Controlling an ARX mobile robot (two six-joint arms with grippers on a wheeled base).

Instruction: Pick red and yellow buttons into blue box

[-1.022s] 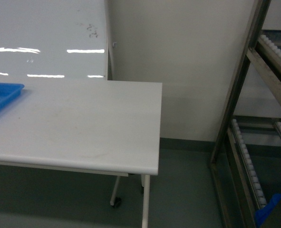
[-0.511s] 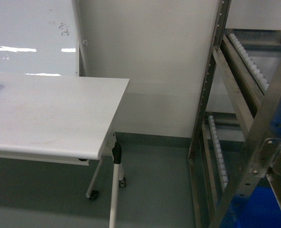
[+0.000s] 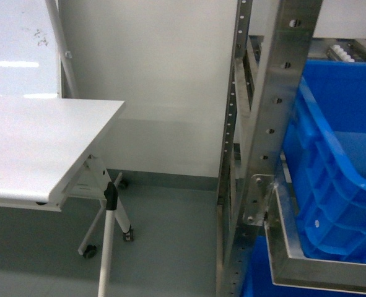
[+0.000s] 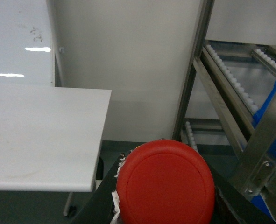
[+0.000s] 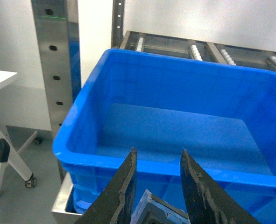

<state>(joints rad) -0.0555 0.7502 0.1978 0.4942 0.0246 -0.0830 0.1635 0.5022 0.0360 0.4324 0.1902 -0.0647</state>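
Your left claw [image 4: 163, 205] grips the red button [image 4: 166, 184], cap facing the camera, stem axis running back into the claw. Your right claw [image 5: 157, 186] clamps a blocky body, likely the yellow one; cap hidden. Both picked, neither dropped. Beyond the right claw sits the blue box [image 5: 128, 81], looks bare inside, long side across.

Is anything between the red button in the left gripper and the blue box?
Yes. In the left wrist view the red button faces the rack's steel upright, and only a sliver of the blue box shows behind it. The head view puts that upright left of the box.
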